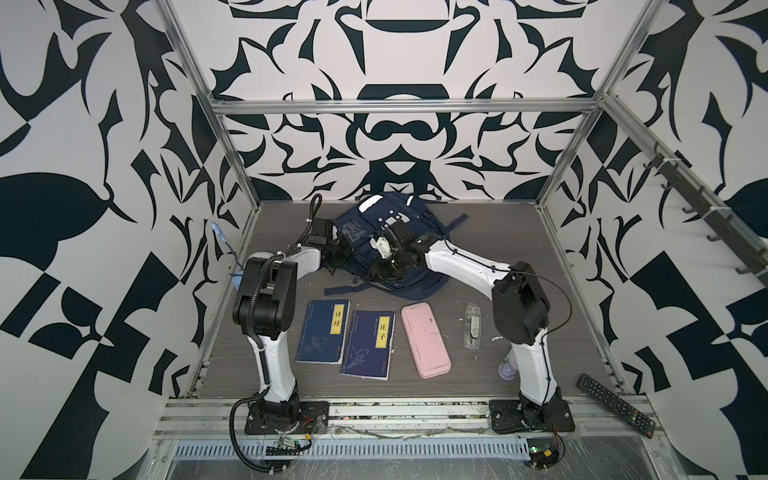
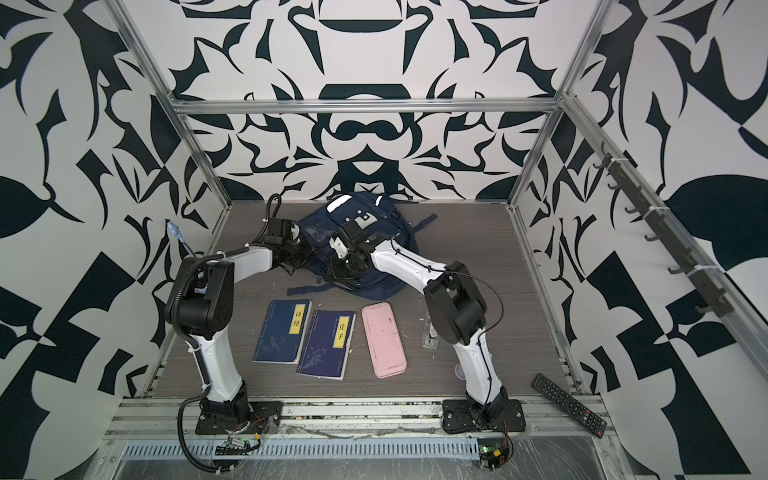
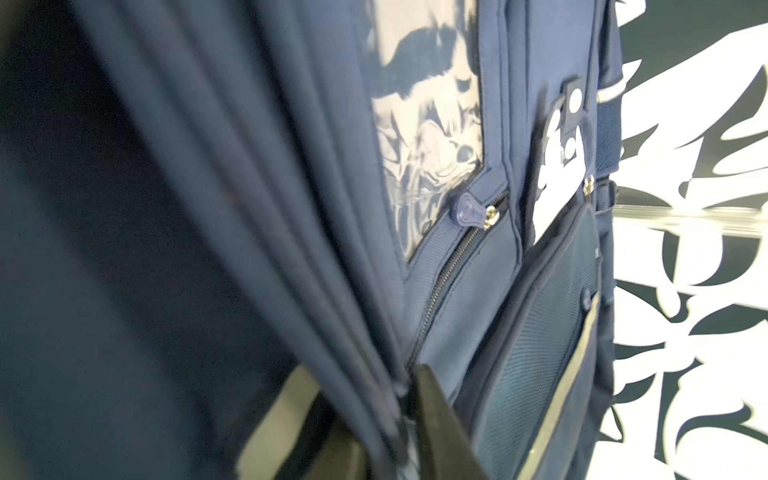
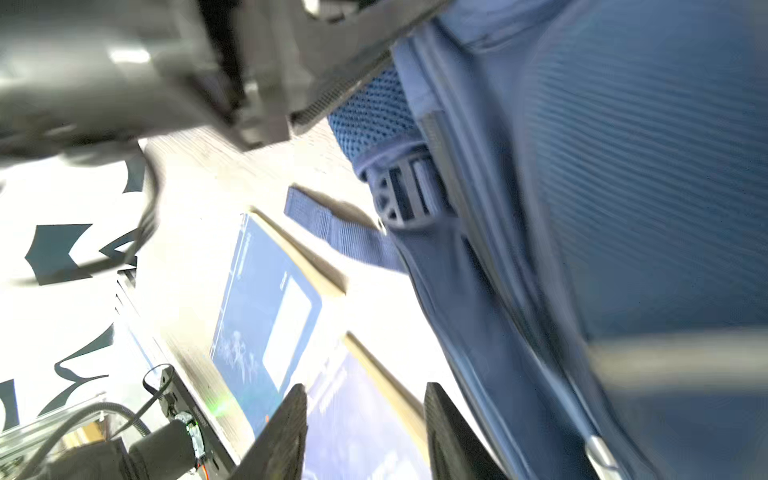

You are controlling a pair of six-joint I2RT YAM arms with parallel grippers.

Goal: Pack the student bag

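One fold of the bag (image 1: 355, 226), upper centre in both top views, is pinched by the left gripper (image 3: 363, 374), probably to lift its mouth open; the right gripper (image 4: 365, 388) stands parted, empty, beside it.

Student bag (image 1: 353, 226) lies on table (image 1: 519, 249) at twelve o'clock. Toward six, in a row from nine to three: book (image 1: 324, 332), second book (image 1: 368, 345), pencil case (image 1: 424, 340), clear case (image 1: 473, 326). Remote control (image 1: 615, 403) sits off the table at four o'clock.
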